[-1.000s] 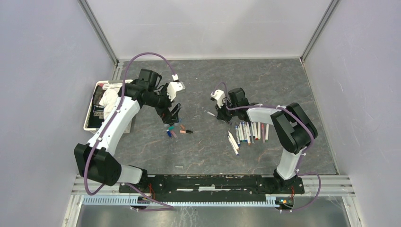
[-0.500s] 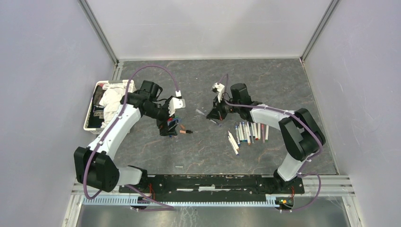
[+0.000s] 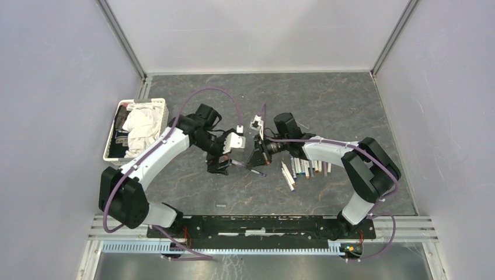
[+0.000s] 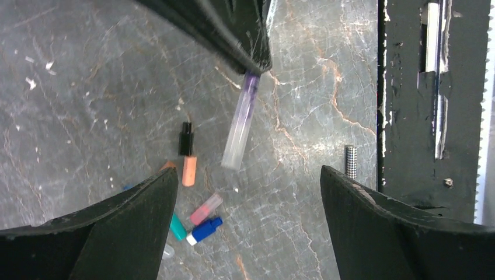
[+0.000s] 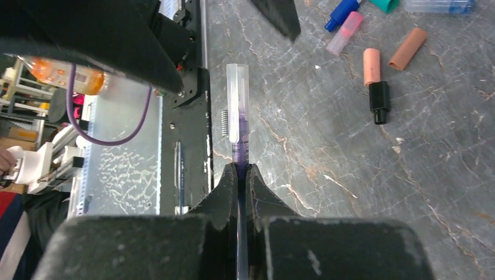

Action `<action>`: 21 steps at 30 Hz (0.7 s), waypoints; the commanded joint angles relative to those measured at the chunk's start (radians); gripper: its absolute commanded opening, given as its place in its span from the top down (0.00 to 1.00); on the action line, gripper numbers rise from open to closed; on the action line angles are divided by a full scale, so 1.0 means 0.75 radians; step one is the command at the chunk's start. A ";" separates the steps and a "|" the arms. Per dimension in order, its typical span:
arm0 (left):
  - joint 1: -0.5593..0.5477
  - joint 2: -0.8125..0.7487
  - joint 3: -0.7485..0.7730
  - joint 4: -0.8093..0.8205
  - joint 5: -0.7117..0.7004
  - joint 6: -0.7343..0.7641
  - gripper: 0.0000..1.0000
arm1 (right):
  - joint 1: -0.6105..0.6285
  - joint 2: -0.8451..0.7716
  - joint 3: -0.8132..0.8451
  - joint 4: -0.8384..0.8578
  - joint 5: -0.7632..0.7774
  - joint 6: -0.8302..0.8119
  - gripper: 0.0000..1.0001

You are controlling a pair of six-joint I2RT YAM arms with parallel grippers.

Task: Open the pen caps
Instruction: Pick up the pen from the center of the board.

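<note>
Right wrist, jaws pinching pen (image 5: 239, 153), left jaws wide

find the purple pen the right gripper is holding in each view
top external: purple pen mid-picture, sticking out left of the right gripper.
left wrist: upper centre, hanging from the right gripper at the top edge.
right wrist: dead centre, poking up out of the shut right gripper.
shared landmark: black base rail.
</note>
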 commanded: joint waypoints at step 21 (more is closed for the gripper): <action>-0.220 0.027 -0.034 0.108 -0.143 -0.009 0.63 | 0.037 0.018 0.066 0.116 -0.127 0.137 1.00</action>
